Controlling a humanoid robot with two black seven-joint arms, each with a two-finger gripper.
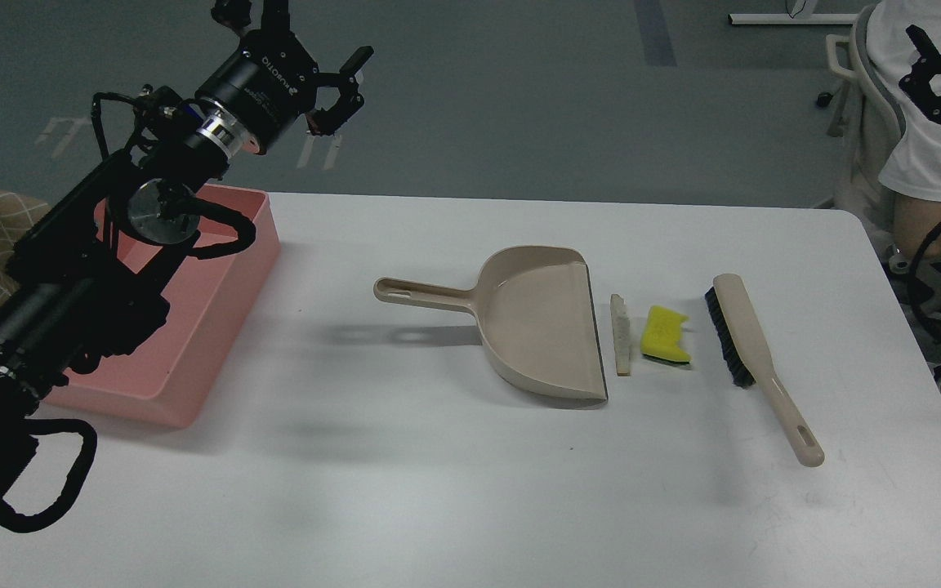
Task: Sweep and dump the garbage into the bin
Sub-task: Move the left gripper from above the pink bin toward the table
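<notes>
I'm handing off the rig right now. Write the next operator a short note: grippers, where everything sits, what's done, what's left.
Left gripper: open, empty, raised above the far left table edge, beyond the shallow pink plastic bin.
Right gripper: up at far right off the table; state unclear.
Beige dustpan lies mid-table, mouth facing right. Just outside its lip: thin off-white bread-like slice, then yellow sponge chunk. Beige hand brush lies right of them, ungrasped.
Done: nothing swept.
Left: pick up brush and pan, sweep both pieces in, dump into bin.
</notes>
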